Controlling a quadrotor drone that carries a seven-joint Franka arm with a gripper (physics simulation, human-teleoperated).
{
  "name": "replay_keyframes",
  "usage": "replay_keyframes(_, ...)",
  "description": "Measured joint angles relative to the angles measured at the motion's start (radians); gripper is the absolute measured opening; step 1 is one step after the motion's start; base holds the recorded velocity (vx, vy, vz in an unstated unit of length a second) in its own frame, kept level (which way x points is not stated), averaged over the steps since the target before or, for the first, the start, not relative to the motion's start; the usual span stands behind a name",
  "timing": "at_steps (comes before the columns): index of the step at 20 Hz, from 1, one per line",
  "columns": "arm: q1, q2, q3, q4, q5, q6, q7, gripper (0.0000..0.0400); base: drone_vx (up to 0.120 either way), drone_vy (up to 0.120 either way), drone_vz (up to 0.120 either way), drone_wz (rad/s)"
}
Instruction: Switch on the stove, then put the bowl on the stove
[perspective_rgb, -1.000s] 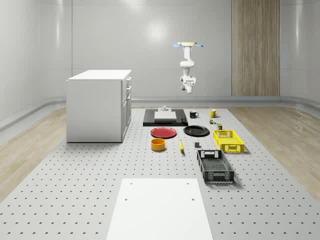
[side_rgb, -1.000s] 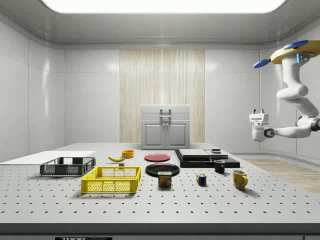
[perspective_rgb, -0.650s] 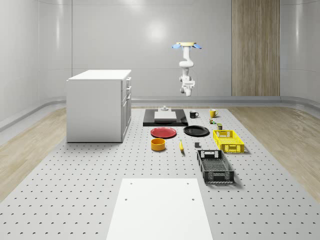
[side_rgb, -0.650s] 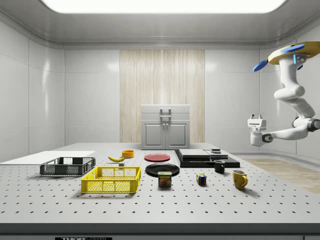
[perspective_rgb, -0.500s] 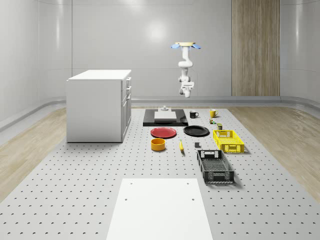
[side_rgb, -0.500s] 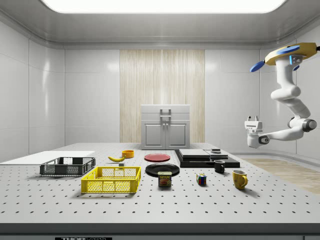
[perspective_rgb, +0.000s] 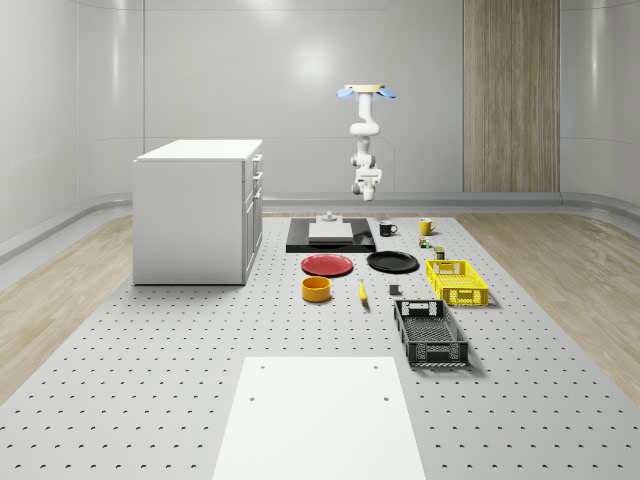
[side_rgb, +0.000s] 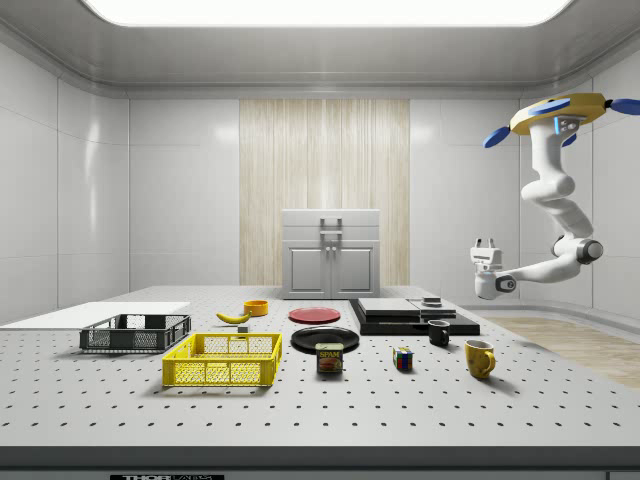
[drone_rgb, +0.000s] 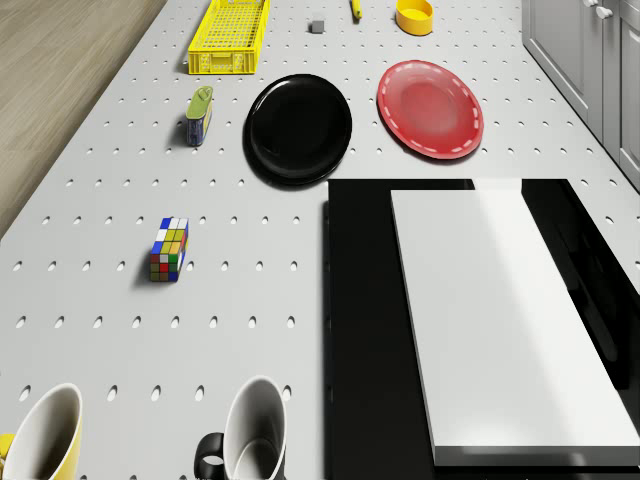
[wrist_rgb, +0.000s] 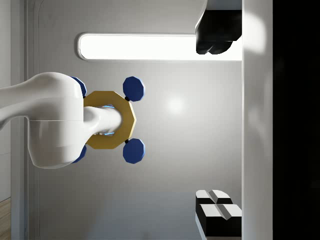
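Drone (side_rgb: 560, 112) hovers beyond the stove's (perspective_rgb: 330, 236) far edge over the perforated grey worktop (perspective_rgb: 180, 330) — claw (side_rgb: 485, 243) raised, its spread unreadable.

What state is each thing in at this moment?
Drone: hovering high near the stove's end.
Pincer: open, empty, in the air.
Stove: no bowl on it; on or off cannot be told.
Bowl: upright, empty, on the table.
Cabinet: shut.
Yellow basket: empty.

place: simulated lab | cues: perforated optical table (perspective_rgb: 150, 400); plain curved grey walls (perspective_rgb: 200, 70); ceiling light panel (side_rgb: 320, 10)
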Motion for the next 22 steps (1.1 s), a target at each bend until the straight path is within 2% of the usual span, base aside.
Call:
replay_keyframes(10, -0.001, 0.0, 0.001, 0.006, 0.0, 0.001, -0.001, 0.04, 0.12, -0.12, 0.0, 0.0)
replay_keyframes(22, -0.003, -0.006, 0.003, 0.001, -0.002, 0.009, -0.001, 0.04, 0.12, -0.003, 0.0, 0.0)
